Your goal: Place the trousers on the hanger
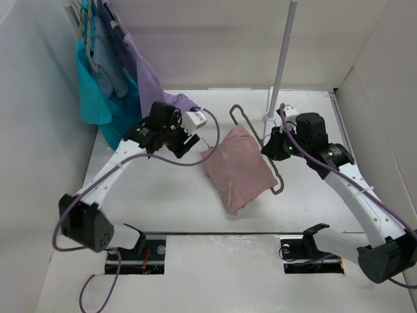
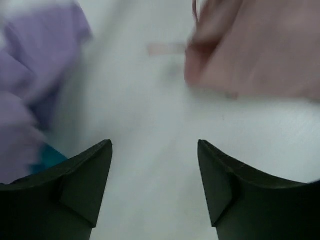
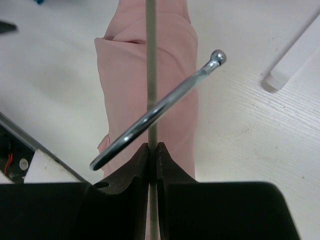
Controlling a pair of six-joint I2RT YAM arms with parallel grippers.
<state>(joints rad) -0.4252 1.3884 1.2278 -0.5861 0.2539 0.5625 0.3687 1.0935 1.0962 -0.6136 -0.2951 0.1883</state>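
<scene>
The dusty-pink trousers hang draped over the hanger's bar, above the table's middle. The thin grey hanger runs along their right edge, one end loop at the back; I cannot tell how much of it is under the cloth. My right gripper is shut on the hanger's thin rod in the right wrist view, with the metal hook crossing above the trousers. My left gripper is open and empty over bare table, just left of the trousers' corner.
A rack at the back left holds teal, blue-grey and lavender clothes; the lavender cloth hangs close to my left gripper. A white pole stands behind the right gripper. White walls enclose the table on both sides.
</scene>
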